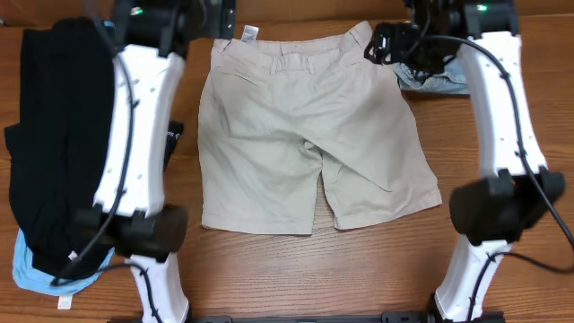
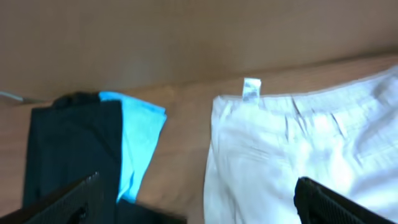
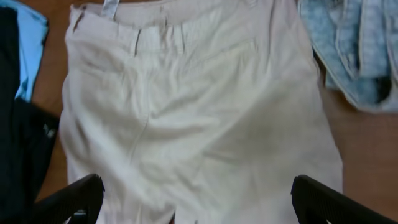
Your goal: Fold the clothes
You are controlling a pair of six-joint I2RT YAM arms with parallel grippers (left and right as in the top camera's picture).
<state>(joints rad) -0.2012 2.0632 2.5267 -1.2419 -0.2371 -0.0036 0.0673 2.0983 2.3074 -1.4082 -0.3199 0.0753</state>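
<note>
- Nearest the robot's base, the two leg hems of the beige shorts [image 1: 305,135] lie flat on the wooden tabletop [image 1: 359,269]. The garment is spread open between the two arms, unfolded, with its waistband on the far side.
- At the near left, a sky-blue garment [image 1: 36,269] peeks out from under a pile of black garments [image 1: 54,135]. The pile runs along the outer side of the left arm, near the shorts.
- Farther out, the left pincer [image 2: 196,180] hangs above the waistband's left end. Its fingers [image 2: 68,202] are spread wide with nothing between them, the shorts below one and the black pile below the other.
- The right pincer [image 3: 196,180] hovers near the waistband's right end, equally wide open and empty.
- Only the overhead view takes in the shorts' full outline, both legs included. The pincer tips are hard to make out there, and it is the wrist views that show the gaps between the fingers.
- At the far edge, a small white label [image 2: 251,89] stands up from the waistband.
- A pale denim garment [image 1: 439,81] lies bunched just beside the waistband's right end.
</note>
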